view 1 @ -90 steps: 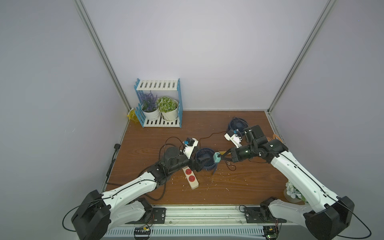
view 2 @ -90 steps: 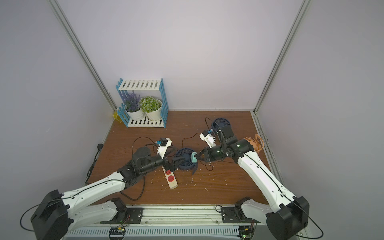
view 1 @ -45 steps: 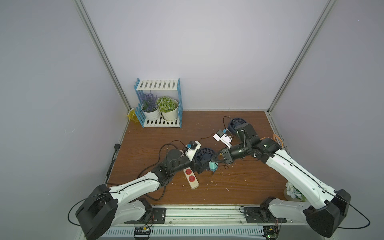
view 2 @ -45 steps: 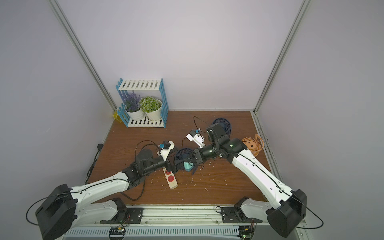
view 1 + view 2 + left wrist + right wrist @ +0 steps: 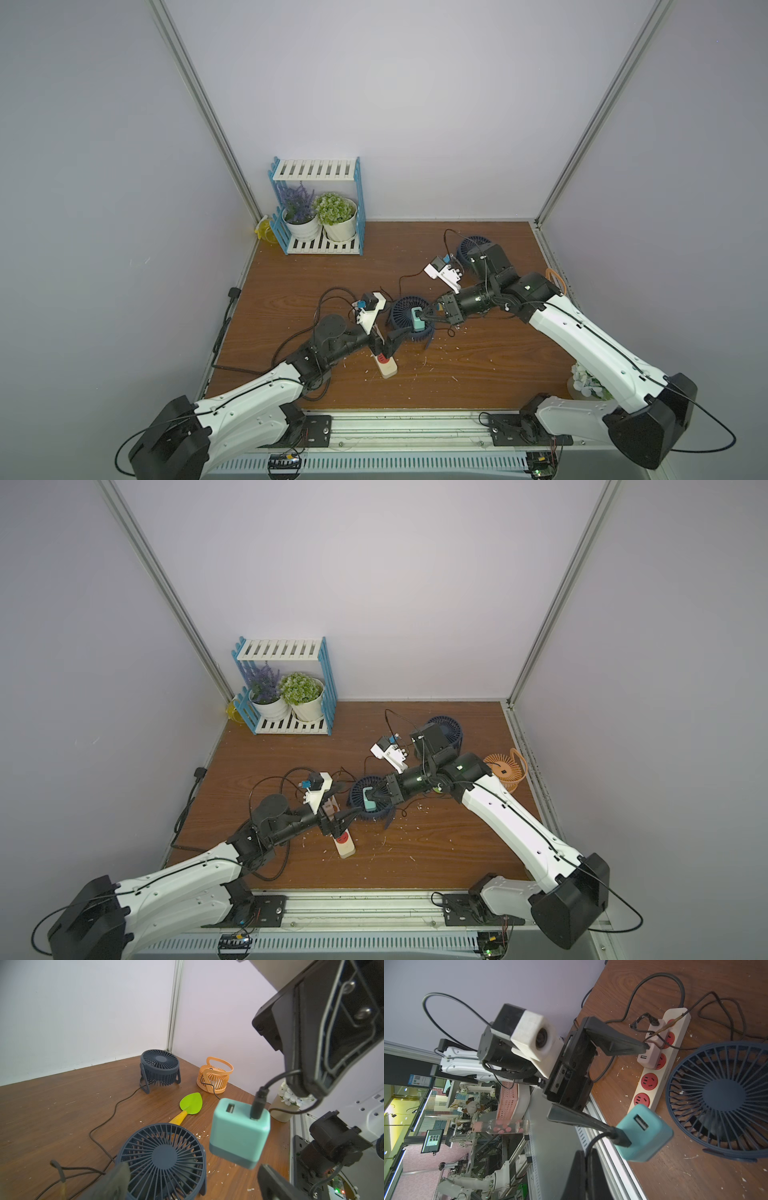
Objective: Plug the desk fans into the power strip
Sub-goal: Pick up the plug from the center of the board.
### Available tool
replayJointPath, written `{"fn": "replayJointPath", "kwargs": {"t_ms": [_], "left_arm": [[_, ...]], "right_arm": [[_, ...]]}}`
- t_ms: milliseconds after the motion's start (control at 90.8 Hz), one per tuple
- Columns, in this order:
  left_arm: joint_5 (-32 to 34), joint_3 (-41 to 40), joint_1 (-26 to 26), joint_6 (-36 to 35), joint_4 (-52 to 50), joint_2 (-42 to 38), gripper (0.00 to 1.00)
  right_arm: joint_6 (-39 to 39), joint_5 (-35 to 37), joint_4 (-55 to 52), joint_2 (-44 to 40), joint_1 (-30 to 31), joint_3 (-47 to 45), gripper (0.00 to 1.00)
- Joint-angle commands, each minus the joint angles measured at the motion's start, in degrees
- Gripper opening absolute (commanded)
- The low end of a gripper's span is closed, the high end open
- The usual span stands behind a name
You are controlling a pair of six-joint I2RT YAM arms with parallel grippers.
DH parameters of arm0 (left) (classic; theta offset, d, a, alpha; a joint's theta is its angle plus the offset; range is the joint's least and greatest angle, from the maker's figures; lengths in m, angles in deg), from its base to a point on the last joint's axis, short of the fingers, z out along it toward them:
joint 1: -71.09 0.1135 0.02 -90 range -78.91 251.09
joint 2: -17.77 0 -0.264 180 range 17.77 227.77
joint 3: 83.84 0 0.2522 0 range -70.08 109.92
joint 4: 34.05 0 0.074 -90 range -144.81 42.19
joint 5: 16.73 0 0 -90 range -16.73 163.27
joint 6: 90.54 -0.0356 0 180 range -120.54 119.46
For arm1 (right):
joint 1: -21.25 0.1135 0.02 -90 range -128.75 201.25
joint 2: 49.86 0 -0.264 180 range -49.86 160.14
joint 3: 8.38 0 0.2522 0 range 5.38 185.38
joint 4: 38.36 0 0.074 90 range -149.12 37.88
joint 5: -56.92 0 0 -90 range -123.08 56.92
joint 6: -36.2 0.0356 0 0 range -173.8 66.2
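A teal plug adapter (image 5: 417,320) (image 5: 368,802) hangs by its black cable. My right gripper (image 5: 428,318) (image 5: 586,1167) is shut on that cable just behind the adapter (image 5: 643,1132). Below it lies the cream power strip (image 5: 385,365) (image 5: 660,1059) with red sockets, beside a dark blue desk fan (image 5: 405,311) (image 5: 164,1157). My left gripper (image 5: 395,338) (image 5: 193,1184) is open over the strip. The adapter (image 5: 239,1132) hangs just ahead of its spread fingers (image 5: 272,1184). Whether a finger touches the adapter I cannot tell.
Pink adapters (image 5: 652,1053) sit in the strip's far sockets, with loose black cords around. A second blue fan (image 5: 160,1068), an orange fan (image 5: 215,1077) and a green trowel (image 5: 191,1103) lie behind. A plant shelf (image 5: 318,212) stands back left and a flower pot (image 5: 586,382) front right.
My right arm has carried the teal adapter leftward, over the fan toward the strip. My left gripper has shifted toward the front, over the strip, and stays open.
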Motion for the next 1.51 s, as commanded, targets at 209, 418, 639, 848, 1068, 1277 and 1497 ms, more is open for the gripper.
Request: {"fn": "replayJointPath", "kwargs": {"t_ms": [209, 418, 639, 848, 1068, 1277, 1497], "left_arm": [[-8.45, 3.92, -0.51, 0.44, 1.22, 3.17, 0.99], [-11.85, 6.15, -0.51, 0.28, 1.30, 6.58, 0.92], [-12.49, 6.88, -0.51, -0.20, 1.35, 7.15, 0.75], [-13.04, 7.15, -0.53, 0.04, 1.31, 7.42, 0.66], [-12.62, 7.96, -0.59, -0.75, 1.30, 7.38, 0.61], [-13.35, 7.91, -0.59, -0.34, 1.31, 7.48, 0.48], [-8.35, 5.53, -0.61, -1.55, 1.22, 5.30, 0.35]], "right_arm": [[0.76, -2.68, 2.98, -0.51, 0.51, 1.19, 0.00], [2.86, -5.92, 6.03, -0.64, 0.75, 0.40, 0.00], [4.10, -7.50, 8.09, -1.09, 0.80, -0.16, 0.00], [4.69, -8.19, 9.18, -1.03, 0.90, -1.10, 0.00], [5.43, -8.91, 10.38, -1.32, 1.02, -1.88, 0.00], [5.76, -8.66, 10.86, -1.35, 1.02, -2.58, 0.00], [4.83, -4.23, 7.73, -1.59, 0.59, -2.00, 0.02]]}}
